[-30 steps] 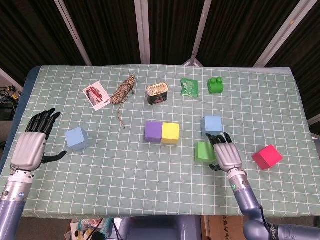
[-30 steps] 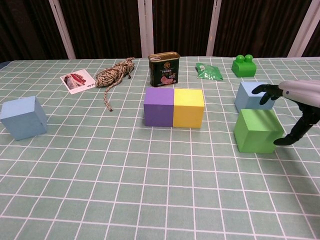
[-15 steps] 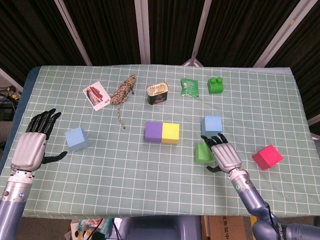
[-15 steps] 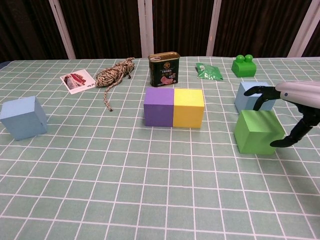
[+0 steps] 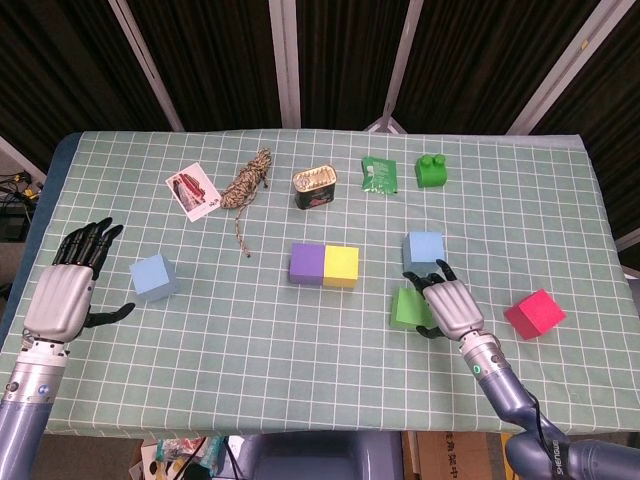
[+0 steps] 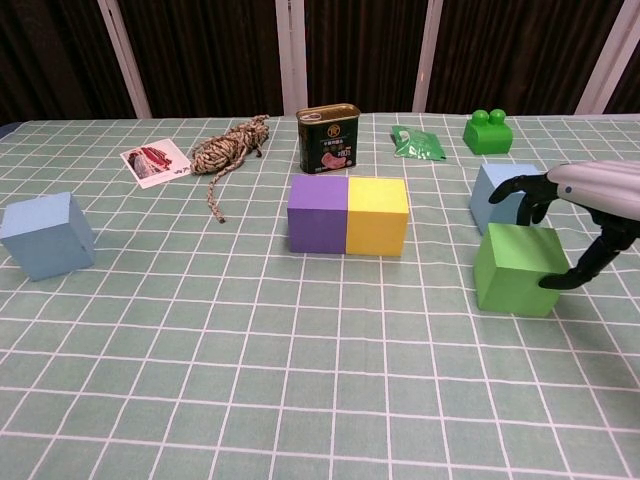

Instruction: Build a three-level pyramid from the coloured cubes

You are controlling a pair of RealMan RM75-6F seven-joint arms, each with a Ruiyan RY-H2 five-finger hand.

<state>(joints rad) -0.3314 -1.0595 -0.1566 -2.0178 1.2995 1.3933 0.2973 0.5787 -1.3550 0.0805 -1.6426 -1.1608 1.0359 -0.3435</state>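
A purple cube (image 5: 306, 263) and a yellow cube (image 5: 341, 265) sit side by side at mid-table, also the purple cube (image 6: 317, 214) and yellow cube (image 6: 377, 214) in the chest view. My right hand (image 5: 448, 306) wraps the green cube (image 5: 405, 307): in the chest view its fingers (image 6: 522, 189) curl over the far top edge of the green cube (image 6: 518, 268) and the thumb presses the right side. The cube rests on the table. A light blue cube (image 5: 424, 247) stands just behind it and a red cube (image 5: 533, 314) to the right. My left hand (image 5: 68, 287) is spread beside another light blue cube (image 5: 153, 276).
Along the far side lie a photo card (image 5: 192, 190), a coil of twine (image 5: 247, 181), a closed tin (image 5: 315, 186), a green packet (image 5: 379, 174) and a green toy block (image 5: 431, 171). The green checked cloth (image 5: 250, 340) covers the table.
My right hand's fingers have curled down over the green cube, and the cube has shifted slightly to the right. The left hand has not moved.
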